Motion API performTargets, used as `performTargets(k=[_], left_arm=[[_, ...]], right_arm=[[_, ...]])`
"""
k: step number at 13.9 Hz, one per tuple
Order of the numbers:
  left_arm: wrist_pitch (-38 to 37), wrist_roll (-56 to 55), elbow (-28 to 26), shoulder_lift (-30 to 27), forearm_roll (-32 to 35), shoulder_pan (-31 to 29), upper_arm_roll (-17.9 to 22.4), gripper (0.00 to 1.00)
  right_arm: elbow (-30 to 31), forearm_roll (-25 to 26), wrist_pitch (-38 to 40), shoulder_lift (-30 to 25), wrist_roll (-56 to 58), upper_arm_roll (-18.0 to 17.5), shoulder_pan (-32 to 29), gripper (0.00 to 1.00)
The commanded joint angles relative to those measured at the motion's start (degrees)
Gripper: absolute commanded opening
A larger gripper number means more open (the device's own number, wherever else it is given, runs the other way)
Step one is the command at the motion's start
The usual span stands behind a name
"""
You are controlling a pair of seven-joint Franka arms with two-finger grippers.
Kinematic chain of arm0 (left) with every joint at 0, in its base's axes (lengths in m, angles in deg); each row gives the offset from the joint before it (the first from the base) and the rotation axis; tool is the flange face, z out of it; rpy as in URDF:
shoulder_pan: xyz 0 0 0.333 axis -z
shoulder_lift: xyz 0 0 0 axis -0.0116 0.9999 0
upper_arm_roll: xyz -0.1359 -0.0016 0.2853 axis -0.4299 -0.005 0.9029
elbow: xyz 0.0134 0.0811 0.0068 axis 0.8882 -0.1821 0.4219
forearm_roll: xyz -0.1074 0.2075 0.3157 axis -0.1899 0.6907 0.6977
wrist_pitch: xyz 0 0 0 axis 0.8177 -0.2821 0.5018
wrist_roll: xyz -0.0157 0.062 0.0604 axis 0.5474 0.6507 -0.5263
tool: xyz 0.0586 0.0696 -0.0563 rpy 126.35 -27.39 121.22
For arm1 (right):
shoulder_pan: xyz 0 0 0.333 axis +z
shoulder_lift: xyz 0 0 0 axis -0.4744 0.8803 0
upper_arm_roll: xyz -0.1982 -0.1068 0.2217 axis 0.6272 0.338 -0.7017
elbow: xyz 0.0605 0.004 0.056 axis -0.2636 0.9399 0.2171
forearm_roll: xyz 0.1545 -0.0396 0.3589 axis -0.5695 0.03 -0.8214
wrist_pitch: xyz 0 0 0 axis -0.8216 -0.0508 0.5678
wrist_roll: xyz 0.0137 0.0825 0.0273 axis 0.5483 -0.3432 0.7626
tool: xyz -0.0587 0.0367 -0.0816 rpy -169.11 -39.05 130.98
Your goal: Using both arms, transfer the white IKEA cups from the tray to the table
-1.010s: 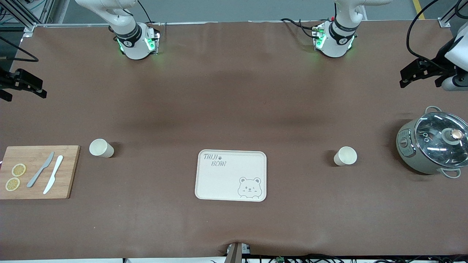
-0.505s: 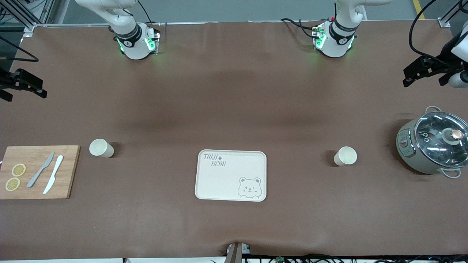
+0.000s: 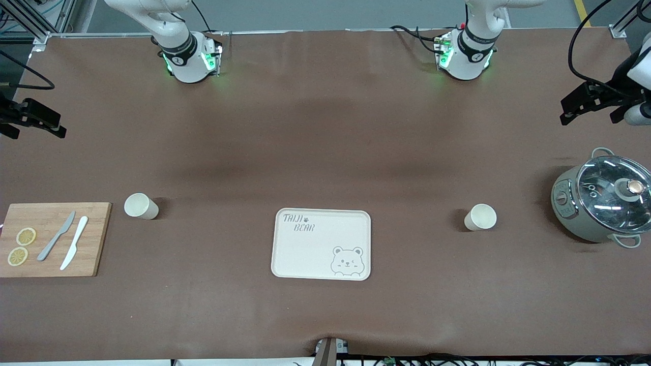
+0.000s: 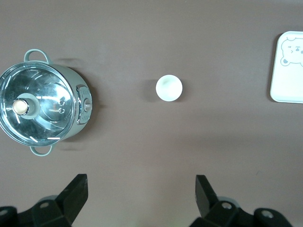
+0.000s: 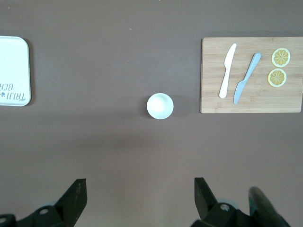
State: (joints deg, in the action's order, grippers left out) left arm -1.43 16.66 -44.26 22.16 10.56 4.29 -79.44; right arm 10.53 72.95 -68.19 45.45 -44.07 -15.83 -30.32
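Both cups (image 3: 141, 206) (image 3: 480, 217) stand on the tabletop (image 3: 325, 152) flanking the bare tray (image 3: 321, 244), task apparently done; left gripper (image 4: 141, 201) and right gripper (image 5: 140, 202) hang high toward opposite tabletop ends, jaws wide and empty

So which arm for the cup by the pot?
Left. The left gripper, jaws open, hangs over the end with that cup and the pot; the right gripper hangs over the cutting board end.

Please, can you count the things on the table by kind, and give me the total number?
Cups: 2, one toward the right arm's end, one toward the left arm's end
Tray: 1
Cutting board: 1
Knives: 2, grey and white
Lemon slices: 2
Pot with glass lid: 1
Total: 9
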Motion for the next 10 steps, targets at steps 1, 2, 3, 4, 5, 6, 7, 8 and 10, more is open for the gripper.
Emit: performTargets(k=[1, 2, 3, 4, 5, 6, 7, 8, 10], left_arm=[[-0.1, -0.6, 0.3, -0.3, 0.2, 0.0, -0.3, 1.00], [-0.6, -0.5, 0.3, -0.5, 0.2, -0.2, -0.3, 1.00], [-1.5, -0.5, 0.1, -0.7, 0.2, -0.2, -0.3, 1.00], [-1.8, -0.5, -0.2, -0.9, 0.1, -0.3, -0.3, 1.00], [-1.9, -0.5, -0.6, -1.1, 0.1, -0.3, -0.3, 1.00], [-1.9, -0.5, -1.5, -1.6, 0.1, -0.5, -0.3, 1.00], [-1.9, -0.5, -2.0, -1.7, 0.1, -0.4, -0.3, 1.00], [-1.9, -0.5, -2.1, -1.7, 0.1, -0.5, -0.3, 1.00], [-1.9, -0.5, -2.7, -2.1, 0.1, -0.5, -0.2, 1.00]], right_arm=[[0.9, -0.6, 0.2, -1.0, -1.2, -0.2, -0.5, 1.00], [0.9, -0.6, 0.2, -1.0, -1.3, -0.2, -0.5, 1.00], [0.8, -0.6, 0.2, -0.9, -1.3, -0.2, -0.5, 1.00], [0.8, -0.6, 0.2, -0.9, -1.3, -0.2, -0.5, 1.00], [0.8, -0.6, 0.2, -0.9, -1.3, -0.2, -0.5, 1.00], [0.8, -0.6, 0.2, -0.9, -1.3, -0.2, -0.5, 1.00], [0.8, -0.6, 0.2, -0.9, -1.3, -0.2, -0.6, 1.00], [0.8, -0.6, 0.2, -0.8, -1.3, -0.2, -0.6, 1.00], [0.8, -0.6, 0.2, -0.8, -1.3, -0.2, -0.6, 1.00]])
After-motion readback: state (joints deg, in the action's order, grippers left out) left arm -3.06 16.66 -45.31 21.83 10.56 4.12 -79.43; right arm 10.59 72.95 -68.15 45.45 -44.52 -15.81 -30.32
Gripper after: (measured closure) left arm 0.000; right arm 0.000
